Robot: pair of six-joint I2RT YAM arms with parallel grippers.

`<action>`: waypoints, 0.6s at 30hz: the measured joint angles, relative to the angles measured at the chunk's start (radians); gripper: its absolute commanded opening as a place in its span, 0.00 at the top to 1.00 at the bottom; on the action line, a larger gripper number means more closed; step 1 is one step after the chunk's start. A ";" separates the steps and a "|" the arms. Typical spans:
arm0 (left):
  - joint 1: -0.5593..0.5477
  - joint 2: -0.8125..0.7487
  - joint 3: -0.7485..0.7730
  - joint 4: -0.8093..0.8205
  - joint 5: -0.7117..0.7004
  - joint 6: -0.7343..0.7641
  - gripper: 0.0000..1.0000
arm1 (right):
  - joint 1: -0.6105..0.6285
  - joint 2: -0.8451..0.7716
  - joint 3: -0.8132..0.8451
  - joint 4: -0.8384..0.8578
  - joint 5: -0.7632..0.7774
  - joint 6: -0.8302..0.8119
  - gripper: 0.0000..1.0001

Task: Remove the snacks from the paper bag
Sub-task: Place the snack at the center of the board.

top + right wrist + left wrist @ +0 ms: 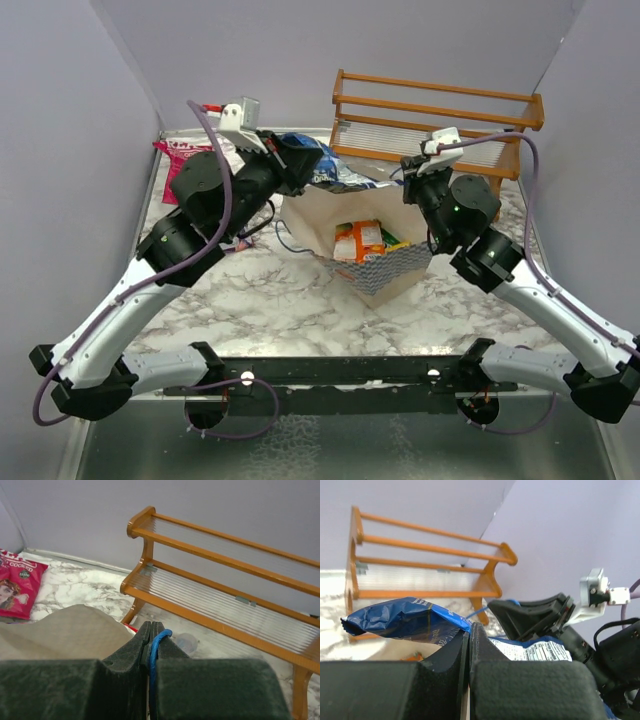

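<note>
The left gripper (470, 630) is pinched tight on one end of a glossy blue foil packet (405, 620), which juts out sideways in the air near the bag's far rim; the right gripper (151, 630) is clamped on a thin blue cord handle (160, 639), holding up that side of the blue-and-white checkered paper bag (395, 272); the bag stands open on the white marble-patterned table (300, 310) between the two arms, its cream lining showing. Inside it sit orange packets (365, 240) with a sliver of green-yellow beside them; a pink-red snack bag with a face (185, 155) lies flat at the far left, well apart from the paper bag; an orange wooden rack (440, 115) stands behind. To my eye the blue packet is light, puffy, crackly and slick, so a grip on the flat sealed seam should hold better than one on the belly; a squeeze on the middle may slip or crush what's inside. The paper bag looks thin and light; I'd guess it would lift or tip along with a packet unless its handle is held.
</note>
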 measured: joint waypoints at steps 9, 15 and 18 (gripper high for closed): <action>0.003 0.060 0.263 -0.147 -0.234 0.120 1.00 | 0.000 -0.070 -0.025 -0.048 0.037 0.056 0.98; 0.039 0.103 0.333 -0.212 -0.393 0.188 1.00 | 0.000 -0.108 -0.027 -0.064 0.040 0.045 0.98; 0.097 0.130 0.331 -0.218 -0.423 0.215 1.00 | 0.000 -0.129 -0.027 -0.064 0.040 0.033 0.98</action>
